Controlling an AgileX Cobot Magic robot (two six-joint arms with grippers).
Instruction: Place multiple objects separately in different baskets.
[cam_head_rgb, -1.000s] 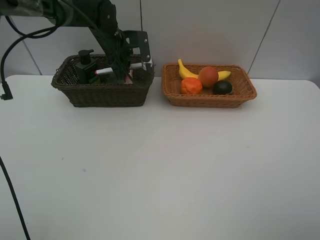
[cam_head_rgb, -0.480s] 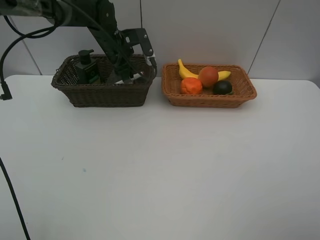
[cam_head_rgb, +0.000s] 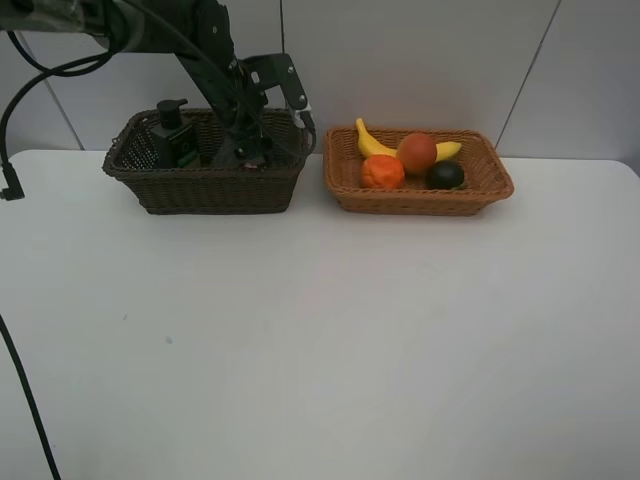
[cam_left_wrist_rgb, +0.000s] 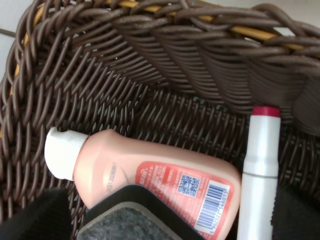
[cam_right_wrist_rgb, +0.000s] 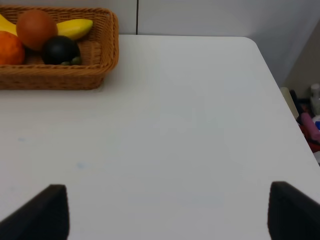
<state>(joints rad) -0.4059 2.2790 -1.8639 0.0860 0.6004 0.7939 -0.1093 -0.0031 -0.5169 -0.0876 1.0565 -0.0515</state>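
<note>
My left gripper (cam_head_rgb: 245, 150) reaches down into the dark brown basket (cam_head_rgb: 200, 187) and is open. In the left wrist view (cam_left_wrist_rgb: 165, 220) its fingers stand wide apart over the pink bottle (cam_left_wrist_rgb: 150, 180), the white marker (cam_left_wrist_rgb: 257, 180) and the black eraser (cam_left_wrist_rgb: 125, 222), all lying on the basket floor (cam_left_wrist_rgb: 175, 55). The dark green pump bottle (cam_head_rgb: 172, 135) stands at that basket's left. The light tan basket (cam_head_rgb: 420, 202) holds the banana (cam_head_rgb: 370, 143), tangerine (cam_head_rgb: 382, 172), red-orange ball fruit (cam_head_rgb: 417, 152) and dark green fruit (cam_head_rgb: 445, 175). My right gripper (cam_right_wrist_rgb: 167, 215) is open and empty over bare table.
The two baskets stand side by side at the back of the white table (cam_head_rgb: 320, 330), close to the wall. Black cables (cam_head_rgb: 20, 90) hang at the far left. The table's right edge (cam_right_wrist_rgb: 280, 100) has clutter beyond it.
My left gripper has opened in the dark basket. The marker, seen above the rim one second ago, now lies on the basket floor. The right side has not changed.
</note>
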